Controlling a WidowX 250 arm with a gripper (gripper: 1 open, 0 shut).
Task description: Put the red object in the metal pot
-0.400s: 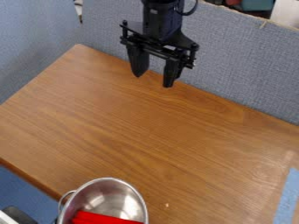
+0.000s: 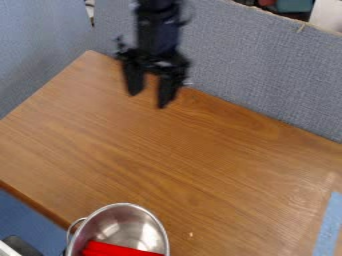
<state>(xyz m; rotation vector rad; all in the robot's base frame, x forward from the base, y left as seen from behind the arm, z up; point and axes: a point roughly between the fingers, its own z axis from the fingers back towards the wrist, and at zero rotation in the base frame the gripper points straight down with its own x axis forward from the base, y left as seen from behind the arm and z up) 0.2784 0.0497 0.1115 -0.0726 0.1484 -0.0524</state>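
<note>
The metal pot (image 2: 128, 216) stands at the table's near edge, bottom centre, shiny and round, cut off by the frame's lower border. The red object (image 2: 110, 247) lies inside it, only its upper part showing against the steel. My gripper (image 2: 147, 93) hangs over the far left part of the wooden table, far from the pot. Its two dark fingers (image 2: 132, 82) point down with a clear gap between them, open and holding nothing.
A grey-blue fabric wall (image 2: 267, 70) rises behind the table's far edge. The wooden tabletop (image 2: 201, 160) stretches between my gripper and the pot. The table's right corner sits near a blue strip (image 2: 333, 230).
My gripper has shifted to the left along the table's far side. The pot and the red object inside it have not moved.
</note>
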